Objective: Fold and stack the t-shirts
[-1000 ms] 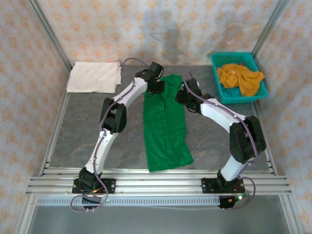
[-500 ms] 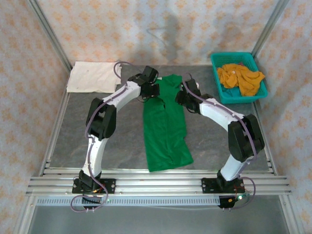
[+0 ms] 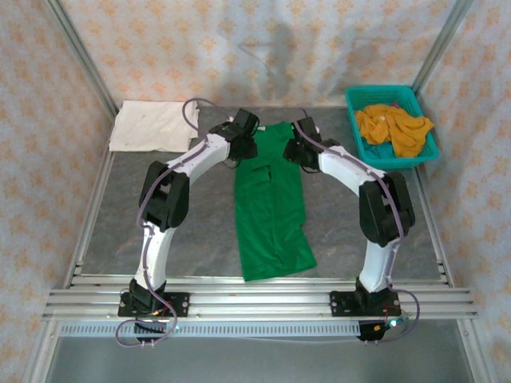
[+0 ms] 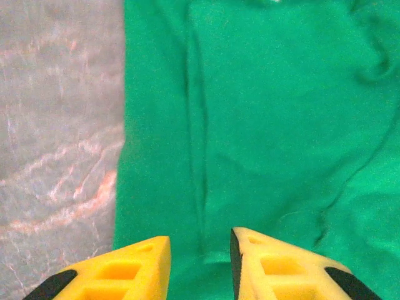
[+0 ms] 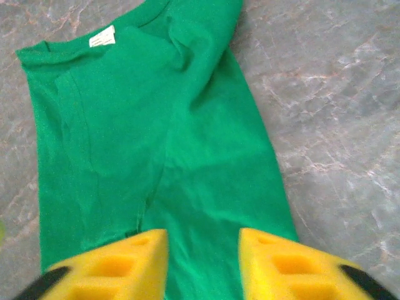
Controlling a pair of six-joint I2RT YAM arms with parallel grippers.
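Got green t-shirt (image 3: 271,207) folded lengthwise into narrow strip, mid-table. Need crosswise folds next, then stacking on cream-white t-shirt (image 3: 154,125) at far-left corner. Leaves mustard-orange t-shirts (image 3: 393,128) waiting in teal basket (image 3: 355,100). Hovering left gripper (image 4: 200,262) and right gripper (image 5: 203,262) over collar end, fingers apart, clamping nothing.

Green shirt (image 4: 269,125) lies flat on the grey marbled table (image 4: 56,125), its straight edge running down the left. There's a long crease just inside that edge and wrinkles off to the right. The left gripper (image 4: 200,253) is at the bottom, with its yellow fingers (image 4: 131,272) apart over the cloth.
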